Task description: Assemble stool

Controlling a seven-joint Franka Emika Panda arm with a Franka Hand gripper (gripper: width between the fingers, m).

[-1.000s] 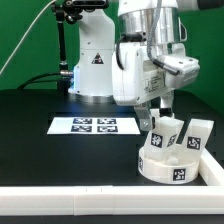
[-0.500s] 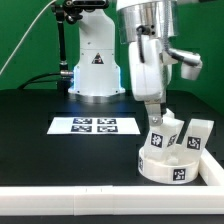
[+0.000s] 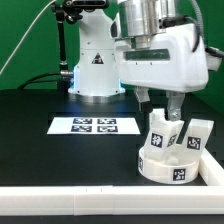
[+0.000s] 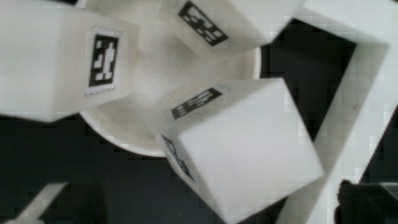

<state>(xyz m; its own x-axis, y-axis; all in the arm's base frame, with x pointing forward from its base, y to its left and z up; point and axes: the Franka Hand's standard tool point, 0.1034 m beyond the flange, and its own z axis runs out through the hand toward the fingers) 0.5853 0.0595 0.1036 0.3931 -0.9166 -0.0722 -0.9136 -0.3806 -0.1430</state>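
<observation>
Three tagged white legs stand tilted inside the round white seat, which rests on the black bench against the white border rail, just below the fingers. The fingers hang spread directly above the legs, with one fingertip close over the nearest block; whether it touches cannot be told. In the wrist view one large leg fills the middle, a second leg and a third lean beyond it over the seat's pale bowl. Away from the fingers, toward the exterior view's left, lies the marker board.
</observation>
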